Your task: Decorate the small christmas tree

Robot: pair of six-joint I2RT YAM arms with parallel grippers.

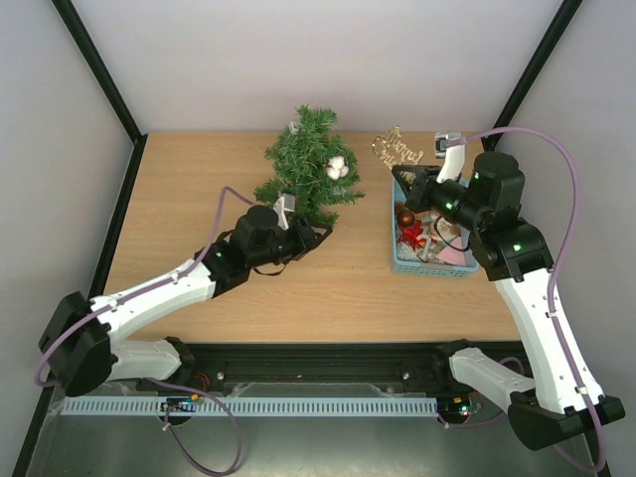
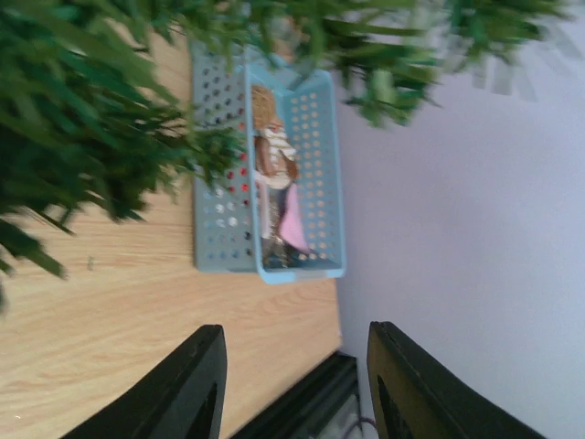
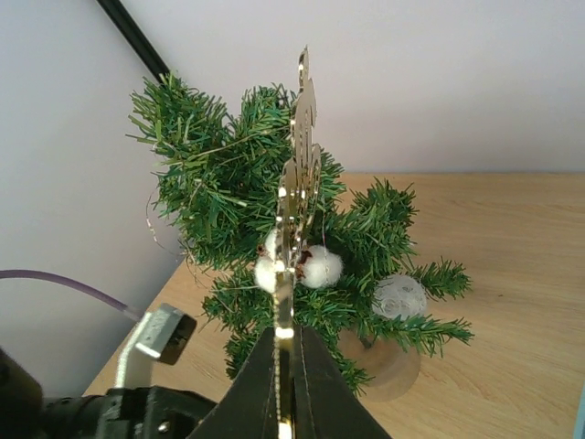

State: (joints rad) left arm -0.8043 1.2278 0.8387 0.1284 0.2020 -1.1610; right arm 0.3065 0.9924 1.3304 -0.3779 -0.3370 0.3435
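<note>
**Item 1 – small christmas tree, one.** Stands upright on its tan base, directly ahead of the right gripper and just beyond and above the left gripper. Its branches crowd the upper left of the left wrist view.

**Item 2 – gold ornament, one.** A flat cut-out pinched by its lower end in the closed right gripper. It is held edge-on and upright with its free end toward the foliage. This is probably so that the top can be slid among the branches without the fingers fouling the needles.

**Item 3 – decorations already on the tree, three.** There are two white pompoms, touching, and one pale frosted ball to their right. They hang in the middle of the tree and lower on the near side, so the upper branches are the likeliest spot for the gold piece.

**Item 4 – blue basket, one.** It sits under and just behind the right gripper, well ahead of the left. Its position suggests a stock bin kept within that arm's reach. It holds several pieces, with reddish and pink ones showing (too jumbled for a count).

**Item 5 – grippers, two.** The right is clamped on the ornament. The left is partly open with nothing between its jaws. It sits low beside the tree's foot, seemingly ready to steady the tree.
</note>
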